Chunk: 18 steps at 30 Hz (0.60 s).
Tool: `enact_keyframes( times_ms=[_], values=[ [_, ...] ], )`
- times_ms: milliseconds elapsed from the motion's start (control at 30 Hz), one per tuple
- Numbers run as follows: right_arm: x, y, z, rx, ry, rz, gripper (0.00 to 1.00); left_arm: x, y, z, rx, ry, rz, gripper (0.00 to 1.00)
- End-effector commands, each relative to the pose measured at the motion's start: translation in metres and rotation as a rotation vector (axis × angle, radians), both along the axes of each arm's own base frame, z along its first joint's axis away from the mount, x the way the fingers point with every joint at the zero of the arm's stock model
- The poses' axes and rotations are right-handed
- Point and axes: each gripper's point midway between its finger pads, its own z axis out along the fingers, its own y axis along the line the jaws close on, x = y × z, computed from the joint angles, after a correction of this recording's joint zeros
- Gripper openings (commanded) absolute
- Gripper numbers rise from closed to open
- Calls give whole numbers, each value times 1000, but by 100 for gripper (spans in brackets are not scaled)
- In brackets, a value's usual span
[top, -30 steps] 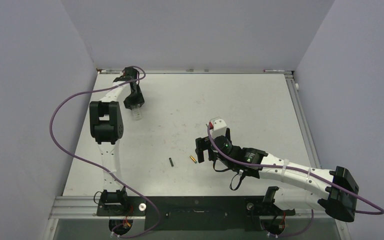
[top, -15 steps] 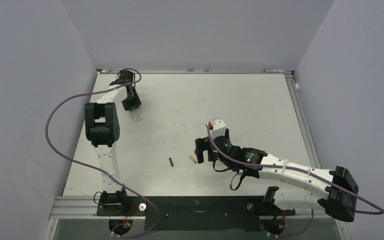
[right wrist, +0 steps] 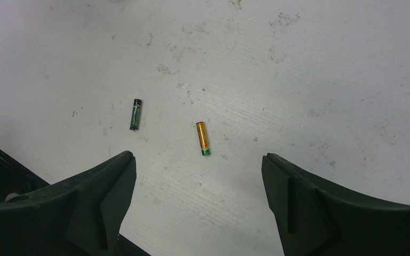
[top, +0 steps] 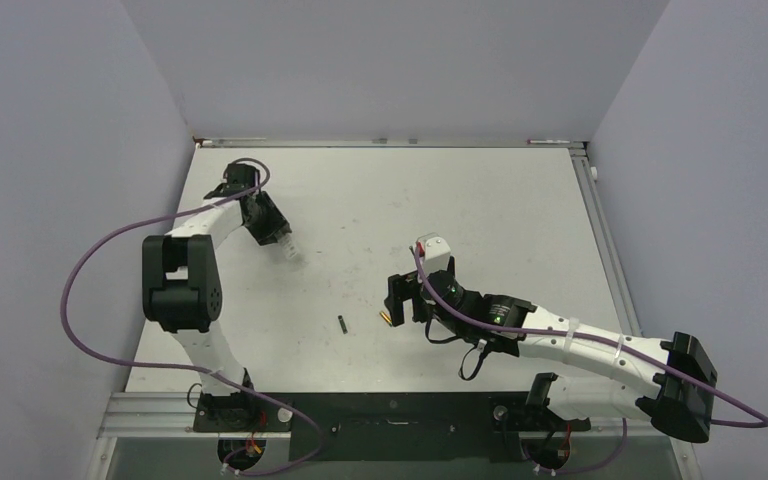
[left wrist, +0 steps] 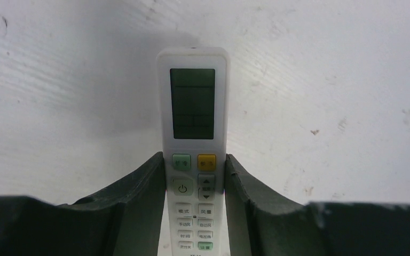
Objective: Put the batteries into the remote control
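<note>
The white remote control (left wrist: 193, 133) points away from the left wrist camera, screen and buttons facing up. Both fingers of my left gripper (left wrist: 193, 176) press its sides, so it is shut on the remote. From above, this gripper (top: 270, 228) is at the table's far left with the remote (top: 287, 247) sticking out toward the middle. The copper-gold battery (right wrist: 202, 138) and the blackish battery (right wrist: 135, 114) lie loose on the table. My right gripper (right wrist: 197, 156) hovers open just short of the gold battery (top: 385, 318), and the black battery (top: 343, 324) lies to its left.
Grey walls close in the white table (top: 480, 200) on the left, back and right. A purple cable (top: 90, 260) loops off the left arm past the table's left edge. The right arm (top: 560, 345) stretches across the near right.
The left gripper closed on the remote and carried it nearer and a little right, its elbow swinging left. The right gripper edged slightly left toward the gold battery.
</note>
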Motion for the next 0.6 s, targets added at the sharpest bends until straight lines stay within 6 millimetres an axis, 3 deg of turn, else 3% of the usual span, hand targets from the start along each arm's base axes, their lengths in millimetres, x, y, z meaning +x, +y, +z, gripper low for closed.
enact_keyframes(
  times_ms=[0, 333, 567],
  values=[
    [1, 18, 36, 122, -35, 10, 86, 7, -15, 66, -104, -205, 30, 0],
    [-3, 33, 46, 194, -21, 26, 85, -34, -42, 102, -220, -330, 50, 0],
    [-7, 35, 57, 262, -13, 14, 84, -54, -80, 130, -281, -419, -11, 0]
  ],
)
